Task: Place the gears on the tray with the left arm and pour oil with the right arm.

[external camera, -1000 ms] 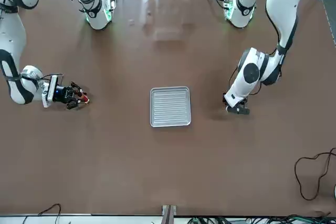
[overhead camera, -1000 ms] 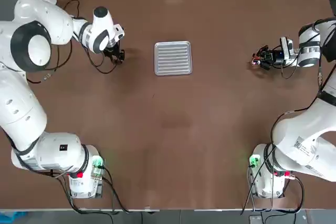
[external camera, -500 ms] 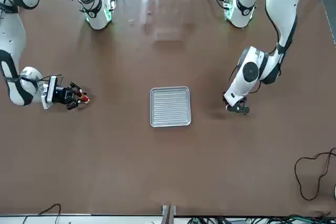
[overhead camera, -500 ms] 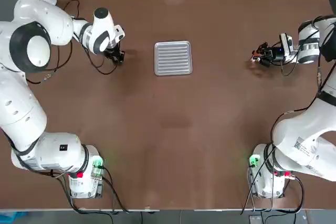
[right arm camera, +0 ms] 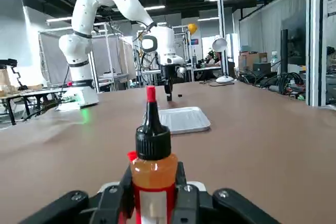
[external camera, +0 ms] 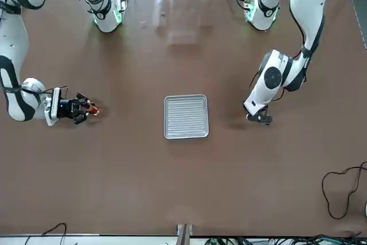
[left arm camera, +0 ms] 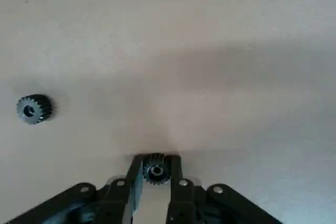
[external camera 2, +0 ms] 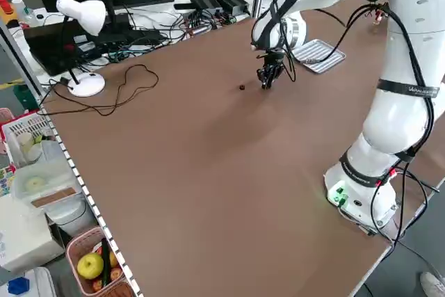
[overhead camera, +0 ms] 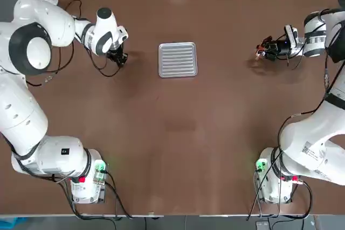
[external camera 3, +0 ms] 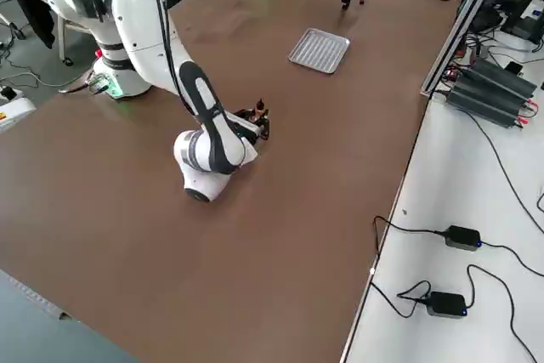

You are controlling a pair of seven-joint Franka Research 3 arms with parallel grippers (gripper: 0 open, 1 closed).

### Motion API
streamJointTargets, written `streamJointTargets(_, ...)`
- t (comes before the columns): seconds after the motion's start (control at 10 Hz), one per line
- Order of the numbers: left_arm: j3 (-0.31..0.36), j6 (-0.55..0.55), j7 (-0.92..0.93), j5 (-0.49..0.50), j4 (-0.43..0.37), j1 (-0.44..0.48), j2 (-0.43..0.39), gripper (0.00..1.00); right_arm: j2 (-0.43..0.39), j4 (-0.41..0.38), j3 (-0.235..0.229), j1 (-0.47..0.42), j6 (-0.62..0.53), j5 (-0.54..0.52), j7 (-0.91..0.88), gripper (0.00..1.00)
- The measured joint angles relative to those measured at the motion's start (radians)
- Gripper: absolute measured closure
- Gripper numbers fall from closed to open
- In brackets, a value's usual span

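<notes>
Left wrist view gives me the closest look at my gears. One gear point(left arm camera: 156, 170) is pinched between the fingers of my left claw point(left arm camera: 156, 161): dark, nearly black, toothed all round, with a paler ring about its small centre hole. The other gear point(left arm camera: 34, 109) lies near the claw on the brown surface point(overhead camera: 178, 133), its side dark and finely ridged, its end face greyer, with a black hole in the middle.

My right claw point(right arm camera: 155, 174) is closed around the oil bottle point(right arm camera: 155, 170) and holds it upright. I see clear orange-amber oil at its shoulder, a red band and a pale label below, then a ribbed black cap narrowing to a nozzle with a bright red tip.

Between my two claws, well apart from each, sits the tray point(overhead camera: 178, 60), flat on the surface. It is silver-grey and squarish, with rounded corners, a raised rim and parallel ridges across its floor. Both gears are off it, one in my grip, one on the surface.
</notes>
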Motion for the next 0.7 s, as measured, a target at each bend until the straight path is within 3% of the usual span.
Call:
streamJointTargets(0.2, -0.02, -0.023, -0.012, -0.02, 0.004, 0.014, -0.007, 0.75, -0.029, 0.02, 0.002, 0.014, -0.014, 0.0, 0.047, 0.69)
streamJointTargets(0.3, -0.058, -0.075, -0.022, -0.086, 0.027, 0.02, -0.02, 0.75, -0.038, 0.02, 0.002, 0.023, -0.015, 0.0, 0.054, 0.69)
streamJointTargets(0.5, -0.173, -0.238, -0.102, -0.224, 0.152, 0.014, -0.05, 0.75, -0.043, 0.02, 0.003, 0.044, -0.016, 0.002, 0.057, 0.69)
streamJointTargets(0.7, -0.27, -0.299, -0.286, -0.251, 0.281, -0.016, -0.042, 0.75, -0.064, 0.019, 0.005, 0.067, -0.018, 0.006, 0.059, 0.69)
